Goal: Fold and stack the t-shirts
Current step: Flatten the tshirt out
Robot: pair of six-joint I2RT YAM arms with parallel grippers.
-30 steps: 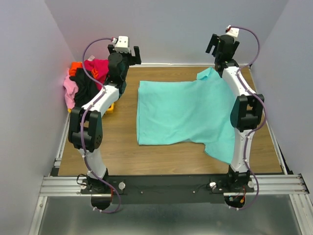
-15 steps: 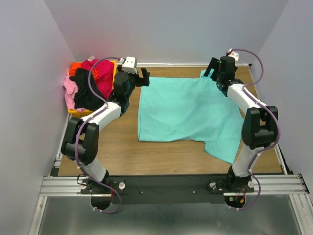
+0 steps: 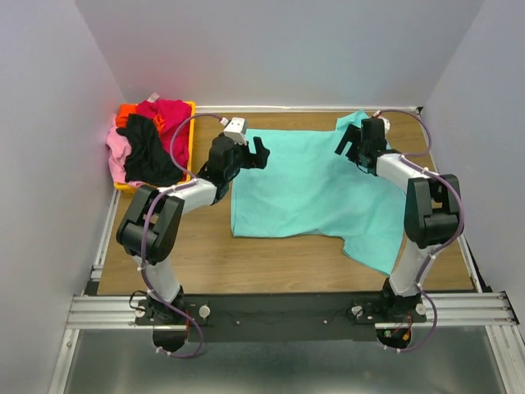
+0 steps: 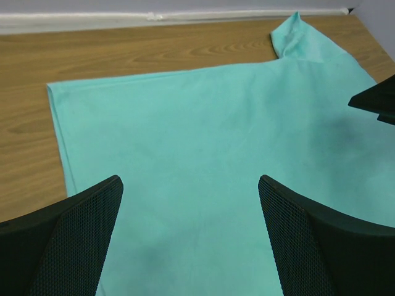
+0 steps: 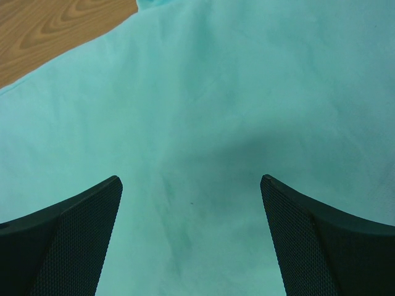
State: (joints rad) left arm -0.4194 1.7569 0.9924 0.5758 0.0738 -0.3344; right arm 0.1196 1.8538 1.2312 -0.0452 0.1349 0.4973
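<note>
The turquoise t-shirt [image 3: 316, 189] lies spread flat on the wooden table; it also fills the left wrist view [image 4: 203, 142] and the right wrist view [image 5: 234, 105]. My left gripper [image 3: 256, 153] is open and empty, low over the shirt's far left corner. My right gripper [image 3: 351, 143] is open and empty, low over the shirt's far right part near a sleeve [image 3: 354, 123]. The magenta-red [image 3: 171, 115], black [image 3: 146, 148], pink [image 3: 116, 152] and orange [image 3: 125, 112] shirts lie heaped at the far left.
A yellow-orange bin [image 3: 187, 139] holds the heap of shirts at the far left, by the left wall. Grey walls close in the table on three sides. Bare wood [image 3: 197, 238] shows left of and in front of the turquoise shirt.
Both arms have swung down and inward from raised poses at the back. Both open grippers now sit low over the turquoise shirt's far corners. The shirt's left part has moved slightly toward the back wall.
</note>
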